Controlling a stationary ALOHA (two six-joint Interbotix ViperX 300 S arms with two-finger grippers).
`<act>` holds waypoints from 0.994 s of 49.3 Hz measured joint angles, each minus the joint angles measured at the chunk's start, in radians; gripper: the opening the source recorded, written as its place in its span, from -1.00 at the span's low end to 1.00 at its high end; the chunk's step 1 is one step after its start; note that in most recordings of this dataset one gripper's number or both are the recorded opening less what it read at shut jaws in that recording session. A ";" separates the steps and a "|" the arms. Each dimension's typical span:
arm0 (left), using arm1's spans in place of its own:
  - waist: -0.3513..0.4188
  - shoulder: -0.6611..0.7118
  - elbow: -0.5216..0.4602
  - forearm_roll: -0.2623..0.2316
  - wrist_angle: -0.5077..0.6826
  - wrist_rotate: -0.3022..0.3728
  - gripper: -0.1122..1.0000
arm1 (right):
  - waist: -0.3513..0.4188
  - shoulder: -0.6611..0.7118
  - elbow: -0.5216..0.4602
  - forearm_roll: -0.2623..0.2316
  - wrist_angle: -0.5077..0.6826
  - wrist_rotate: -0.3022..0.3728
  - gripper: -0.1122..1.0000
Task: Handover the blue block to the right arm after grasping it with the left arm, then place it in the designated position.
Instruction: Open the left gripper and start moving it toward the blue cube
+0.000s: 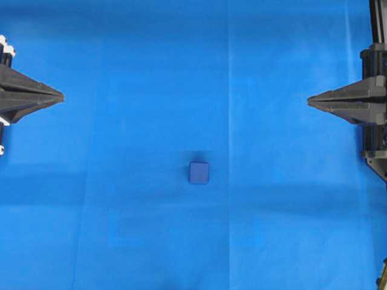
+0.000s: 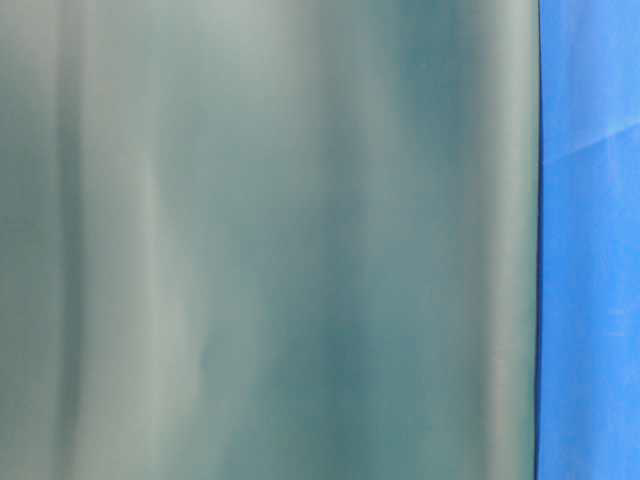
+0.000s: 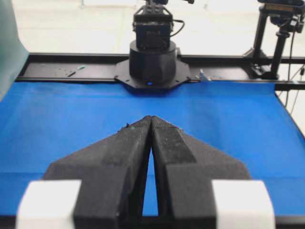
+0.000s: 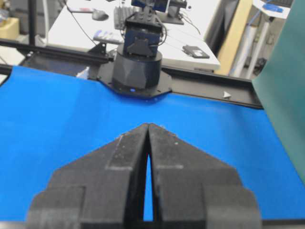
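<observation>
Overhead view: the blue block (image 1: pixel 199 173) lies alone on the bright blue cloth (image 1: pixel 121 229), a little below the middle and just right of the centre line. The left gripper (image 1: pixel 60 96) pokes in from the left edge, its two pointed black fingers pressed together into one tip, holding nothing. The right gripper (image 1: pixel 309 101) enters from the right edge, likewise closed to a point and empty. Both tips sit well apart from the block, farther up the cloth than it.

Table-level view: a blurred grey-green surface (image 2: pixel 270 240) fills almost everything; only a strip of blue cloth (image 2: pixel 590 300) shows at the right. Neither block nor grippers are visible.

Left wrist view: the left gripper (image 3: pixel 151 117) has its tips touching, only a thin wedge of cloth showing between the fingers nearer the camera. Beyond stands the base of the right arm (image 3: pixel 152 62) at the cloth's far edge.

Right wrist view: the right gripper (image 4: pixel 148 125) is closed in the same way, empty, facing the left arm's base (image 4: pixel 139 67). The block is out of sight here.
</observation>
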 measured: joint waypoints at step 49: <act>-0.015 0.002 -0.002 0.005 0.043 -0.025 0.76 | 0.000 0.029 -0.008 0.002 0.060 0.052 0.35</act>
